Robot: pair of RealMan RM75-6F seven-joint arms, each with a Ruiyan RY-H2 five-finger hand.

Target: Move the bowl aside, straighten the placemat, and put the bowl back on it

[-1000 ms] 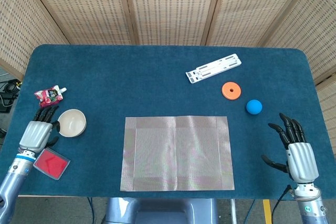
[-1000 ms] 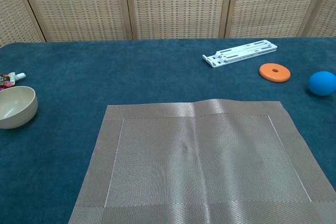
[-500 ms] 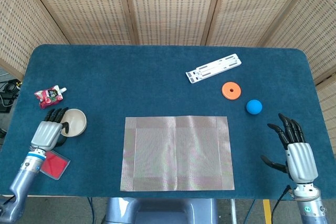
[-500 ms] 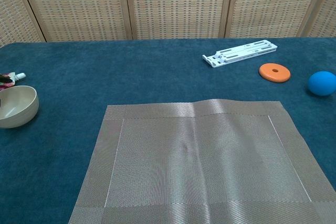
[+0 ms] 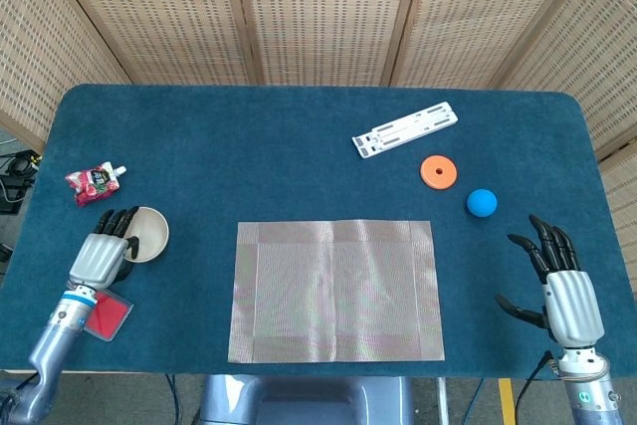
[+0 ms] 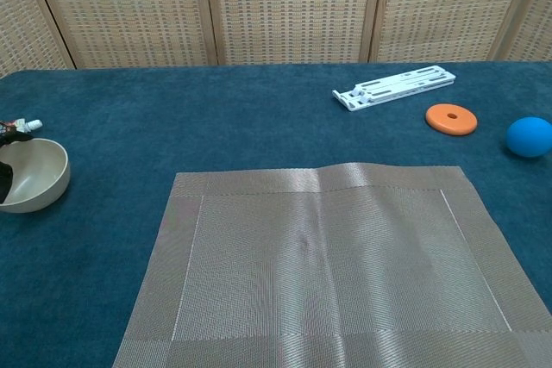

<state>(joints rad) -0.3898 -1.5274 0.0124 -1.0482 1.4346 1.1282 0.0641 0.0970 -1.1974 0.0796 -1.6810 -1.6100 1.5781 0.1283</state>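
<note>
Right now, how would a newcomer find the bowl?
Start at the grey placemat in the middle of the blue table, then look off its left edge. The bowl is the round cream dish at the left robot hand, below a red pouch.

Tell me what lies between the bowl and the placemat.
Nothing: in the head view, only bare blue tablecloth separates the bowl from the placemat.

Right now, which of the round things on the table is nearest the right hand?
The blue ball, just ahead of the right hand. The orange disc lies farther back, and the bowl sits across the table by the left hand.
</note>
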